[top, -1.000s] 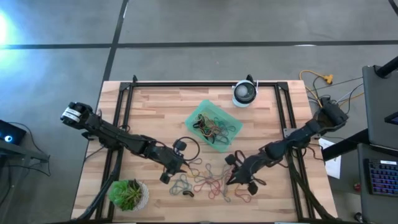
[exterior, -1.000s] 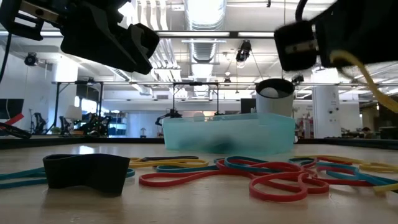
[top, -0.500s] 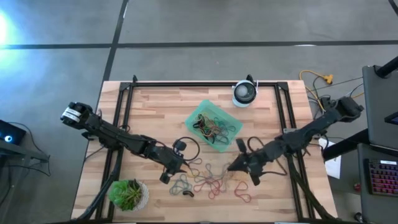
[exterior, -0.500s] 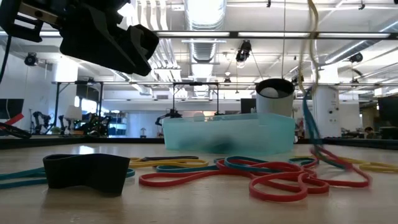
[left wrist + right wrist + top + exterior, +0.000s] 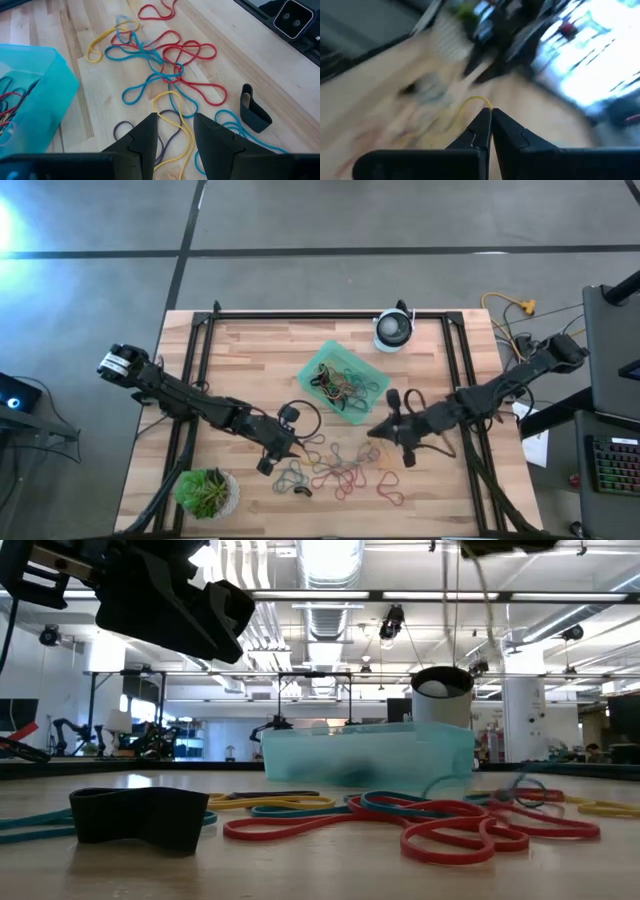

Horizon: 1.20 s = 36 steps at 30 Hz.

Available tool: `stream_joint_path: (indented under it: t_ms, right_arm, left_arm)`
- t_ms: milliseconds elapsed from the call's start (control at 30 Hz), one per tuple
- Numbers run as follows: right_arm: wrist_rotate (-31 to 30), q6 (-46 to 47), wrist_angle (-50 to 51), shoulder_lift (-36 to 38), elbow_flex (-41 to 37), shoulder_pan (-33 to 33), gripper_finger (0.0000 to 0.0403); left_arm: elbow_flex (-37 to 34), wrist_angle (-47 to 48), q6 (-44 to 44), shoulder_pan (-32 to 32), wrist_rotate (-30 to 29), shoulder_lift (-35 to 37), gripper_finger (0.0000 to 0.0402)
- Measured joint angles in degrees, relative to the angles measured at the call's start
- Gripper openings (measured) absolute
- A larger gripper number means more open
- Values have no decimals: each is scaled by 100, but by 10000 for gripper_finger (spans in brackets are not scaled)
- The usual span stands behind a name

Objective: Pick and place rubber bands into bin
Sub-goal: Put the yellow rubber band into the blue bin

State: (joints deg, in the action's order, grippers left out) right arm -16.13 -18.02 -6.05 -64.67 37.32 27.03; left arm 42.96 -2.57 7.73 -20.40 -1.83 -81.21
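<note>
The right gripper (image 5: 375, 430) hangs just off the bin's (image 5: 368, 406) near corner, its fingers (image 5: 481, 131) pinched together on a yellow rubber band (image 5: 476, 101). More rubber bands (image 5: 340, 470) lie scattered toward the table's (image 5: 250, 340) near edge, and several already sit in the bin. The left gripper (image 5: 172, 131) hovers over the scattered bands, fingers narrowly apart and empty.

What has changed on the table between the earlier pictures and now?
The right gripper, shut on a yellow rubber band, rose from the pile of rubber bands and moved toward the bin. The left gripper, the bin and the plant stayed where they were.
</note>
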Motion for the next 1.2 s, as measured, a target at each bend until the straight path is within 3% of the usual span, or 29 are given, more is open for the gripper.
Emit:
stream_joint_path:
  t_ms: [67, 233, 633, 1033, 1200]
  right_arm:
    - [326, 118, 327, -95, 48, 33, 9]
    - [-54, -34, 249, -201, 164, 76, 9]
    - [-66, -1268, -736, -218, 258, -43, 9]
    - [-97, -1017, -793, -312, 219, -1405, 9]
    - [208, -794, -896, -702, 216, -2086, 9]
  left_arm:
    - [-10, -12, 2, 4, 0, 0, 112]
    - [-16, -93, 8, 4, -9, 0, 112]
    - [-24, -148, 11, 4, -13, 0, 112]
    - [-24, -149, 13, 4, -15, 0, 112]
    - [-24, -158, 13, 4, -16, 0, 112]
